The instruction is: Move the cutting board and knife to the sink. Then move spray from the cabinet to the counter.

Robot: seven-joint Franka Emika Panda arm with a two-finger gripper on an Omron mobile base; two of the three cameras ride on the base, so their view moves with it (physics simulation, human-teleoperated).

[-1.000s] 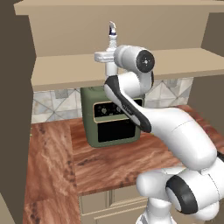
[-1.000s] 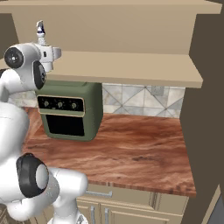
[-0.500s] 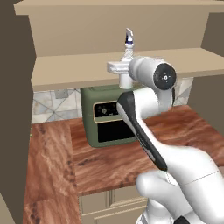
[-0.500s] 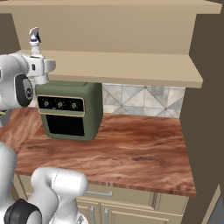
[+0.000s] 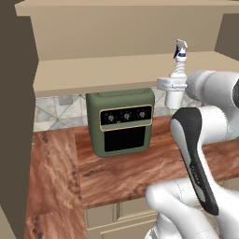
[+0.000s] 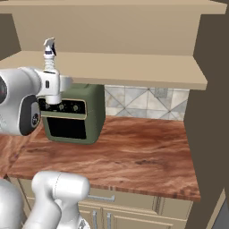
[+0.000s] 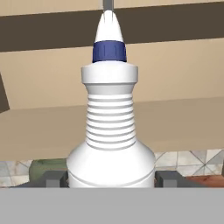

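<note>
Standing upright between the two dark fingertips, the spray (image 7: 110, 131) is clamped at its lower body by the hand (image 7: 111, 178), its ribbed neck and blue collar rising above the grip. In the base views the bottle (image 5: 178, 63) sits in the white hand (image 5: 173, 88), held in the air in front of the cabinet (image 5: 112, 70) shelf edge and above the surface (image 5: 140, 168), next to the green toaster oven (image 5: 122, 121).

Judging by this, the second half of the task is well along: the spray looks clear of the shelf, and what is left is to bring it down and set it on the surface (image 6: 134, 147), then let go. Neither cutting board, knife nor sink appears here, so the first half cannot be checked.

The cabinet shelf (image 6: 134, 67) looks bare where it shows. The oven (image 6: 74, 114) door is shut; its inside is hidden.
</note>
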